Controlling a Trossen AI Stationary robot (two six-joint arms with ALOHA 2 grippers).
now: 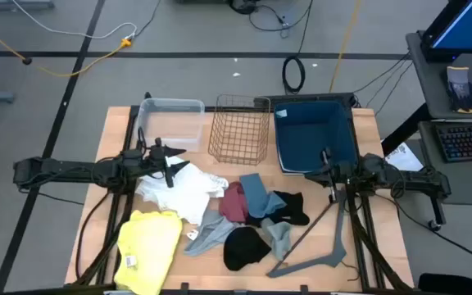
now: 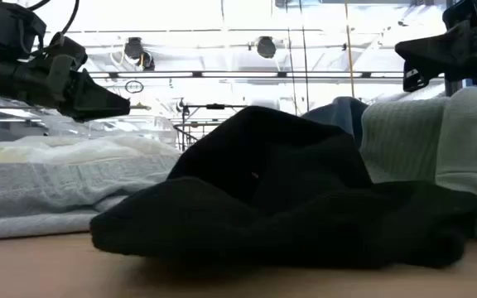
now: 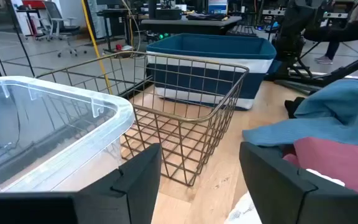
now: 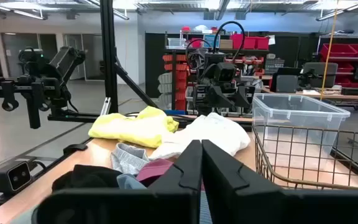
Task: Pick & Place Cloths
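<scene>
Left pincer (image 1: 173,166) gapes over white cloth (image 1: 181,192), lying crosswise.

You've got a yellow cloth (image 1: 148,246), a white one (image 1: 179,190), maroon (image 1: 234,203), blue (image 1: 255,193), black (image 1: 245,247) and grey (image 1: 206,234) pieces. The wire basket (image 1: 240,129) looks goldish, the tub (image 1: 314,135) navy with maybe a white band, the bin (image 1: 173,121) clear, the hanger (image 1: 338,252) grey.

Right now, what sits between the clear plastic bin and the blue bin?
In the high view, the wire basket stands between the clear plastic bin and the blue bin; it looks empty.
</scene>
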